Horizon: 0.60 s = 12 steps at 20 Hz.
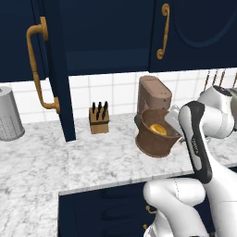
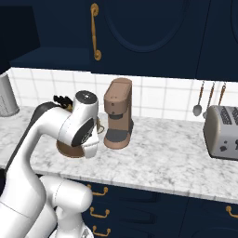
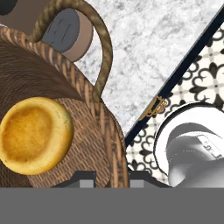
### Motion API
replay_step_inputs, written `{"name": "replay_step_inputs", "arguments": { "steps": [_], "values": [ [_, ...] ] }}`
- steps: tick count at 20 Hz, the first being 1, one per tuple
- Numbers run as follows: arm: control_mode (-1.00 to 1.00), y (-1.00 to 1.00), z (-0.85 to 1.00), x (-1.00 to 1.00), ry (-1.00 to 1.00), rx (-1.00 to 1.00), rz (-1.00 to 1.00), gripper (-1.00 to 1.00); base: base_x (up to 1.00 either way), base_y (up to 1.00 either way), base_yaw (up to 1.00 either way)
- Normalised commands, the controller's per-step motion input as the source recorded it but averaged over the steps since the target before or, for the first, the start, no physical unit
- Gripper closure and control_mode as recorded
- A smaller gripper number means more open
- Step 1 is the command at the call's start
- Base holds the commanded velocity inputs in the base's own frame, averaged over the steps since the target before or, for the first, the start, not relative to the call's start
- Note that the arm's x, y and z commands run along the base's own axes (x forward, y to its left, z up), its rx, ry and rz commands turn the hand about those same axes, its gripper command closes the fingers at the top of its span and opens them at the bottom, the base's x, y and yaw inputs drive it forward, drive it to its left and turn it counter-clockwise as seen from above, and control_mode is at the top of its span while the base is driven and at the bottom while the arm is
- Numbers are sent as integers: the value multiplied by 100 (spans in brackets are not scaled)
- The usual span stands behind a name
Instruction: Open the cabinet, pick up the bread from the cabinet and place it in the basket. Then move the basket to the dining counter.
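The gripper [image 3: 113,176] is pinched narrow on the rim of the basket [image 3: 94,144], one finger inside the wicker wall and one outside. The bread [image 3: 34,134] lies on the basket's floor, just inside that rim. The basket sits on the marble counter [image 1: 97,159] directly before the brown coffee machine [image 1: 154,95], with the knife block [image 1: 99,118] to its left and the cabinet [image 1: 41,55] door standing open beyond that.

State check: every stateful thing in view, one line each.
cabinet: door swung open, shelf inside bare.
bread: lying inside the basket.
basket: upright on the marble counter, next to the coffee machine.
gripper: shut on the basket's rim, a fingertip on each side of the wall.
coffee machine: upright on the counter.
toaster: slots empty.
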Motion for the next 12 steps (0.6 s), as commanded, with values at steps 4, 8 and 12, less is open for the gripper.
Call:
{"name": "replay_step_inputs", "arguments": {
  "steps": [4, 8, 12],
  "values": [
    [-100, 0, 75, -85, -1, -6, 0, 100, 0, 0, 0],
    [-100, 0, 22, -60, 1, -15, -1, 100, 0, 0, 0],
    [-100, -5, -5, -8, 7, -13, -3, 100, 0, 0, 0]
  ]
}}
